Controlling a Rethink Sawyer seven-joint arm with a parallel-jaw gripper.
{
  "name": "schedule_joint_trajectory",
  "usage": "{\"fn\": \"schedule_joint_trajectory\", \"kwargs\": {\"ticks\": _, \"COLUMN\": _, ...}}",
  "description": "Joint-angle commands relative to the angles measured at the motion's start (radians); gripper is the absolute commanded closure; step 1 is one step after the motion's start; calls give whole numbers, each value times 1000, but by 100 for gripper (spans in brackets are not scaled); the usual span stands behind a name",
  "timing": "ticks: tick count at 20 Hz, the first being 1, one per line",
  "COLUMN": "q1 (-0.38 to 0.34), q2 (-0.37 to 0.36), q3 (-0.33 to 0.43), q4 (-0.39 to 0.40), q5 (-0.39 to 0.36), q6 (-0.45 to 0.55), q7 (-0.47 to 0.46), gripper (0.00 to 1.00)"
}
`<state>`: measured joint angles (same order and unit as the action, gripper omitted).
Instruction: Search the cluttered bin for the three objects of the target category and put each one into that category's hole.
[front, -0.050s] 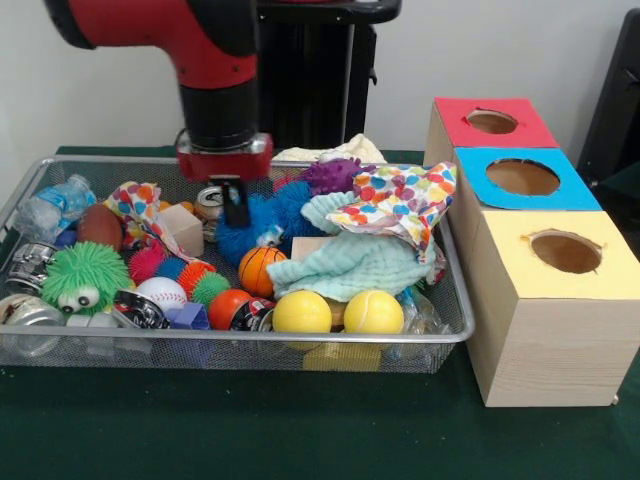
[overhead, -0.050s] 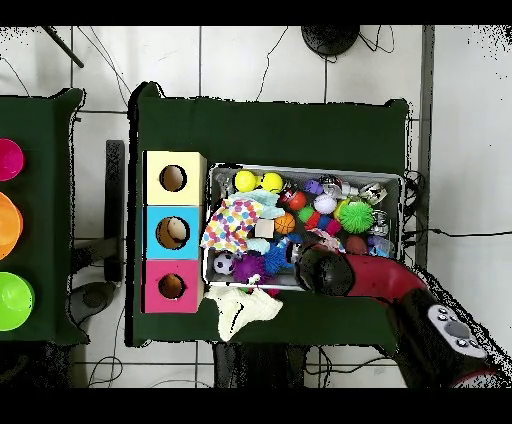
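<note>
A wire mesh bin holds a jumble of toys. My gripper hangs over its back middle, just above a blue fuzzy ball and beside a small can. Two yellow balls lie at the front, with a mini basketball, a baseball and a green spiky ball with eyes nearby. A polka-dot cloth and a mint cloth cover the right part. In the overhead view the wrist hides the gripper.
Three wooden boxes with round holes stand right of the bin: red, blue, yellow. A pale cloth lies outside the bin behind it. A crushed bottle, a wooden block and a purple spiky ball also sit inside.
</note>
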<state>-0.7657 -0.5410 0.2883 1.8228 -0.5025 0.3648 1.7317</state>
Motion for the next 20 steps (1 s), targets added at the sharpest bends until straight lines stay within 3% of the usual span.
{"fn": "schedule_joint_trajectory", "kwargs": {"ticks": 1, "q1": -91, "q2": -2, "q3": 135, "q4": -142, "q5": -94, "q6": 220, "q7": -355, "gripper": 100}}
{"fn": "schedule_joint_trajectory", "kwargs": {"ticks": 11, "q1": -131, "q2": 26, "q3": 214, "q4": -233, "q5": -153, "q6": 324, "q7": -395, "gripper": 100}}
{"fn": "schedule_joint_trajectory", "kwargs": {"ticks": 20, "q1": -160, "q2": 96, "q3": 257, "q4": -343, "q5": -179, "q6": 393, "q7": -476, "gripper": 100}}
